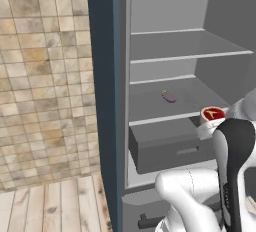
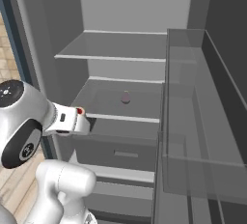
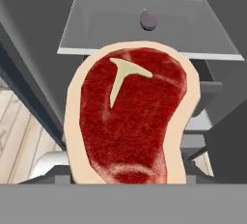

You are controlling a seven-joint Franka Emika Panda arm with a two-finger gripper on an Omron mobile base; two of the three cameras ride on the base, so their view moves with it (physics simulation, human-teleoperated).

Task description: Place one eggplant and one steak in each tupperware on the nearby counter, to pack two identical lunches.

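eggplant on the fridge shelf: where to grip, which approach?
Judging from the views, grip the eggplant across its plump middle, coming in from the open front of the fridge, above the shelf. It lies flat and alone, with open space above it. The gripper holds the steak, so that must go first.

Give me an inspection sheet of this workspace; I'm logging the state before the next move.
Surface: open fridge with grey shelves; no counter seen.
Job's things: steak held up at the gripper, outside the shelves; eggplant lying alone on the middle shelf.
Clutter: nothing seen.
Grippers: fingertips hidden behind the steak; apparently shut on it.
Cables: nothing seen.
Surroundings: tiled wall, wooden floor, fridge door open, drawer below the shelf.
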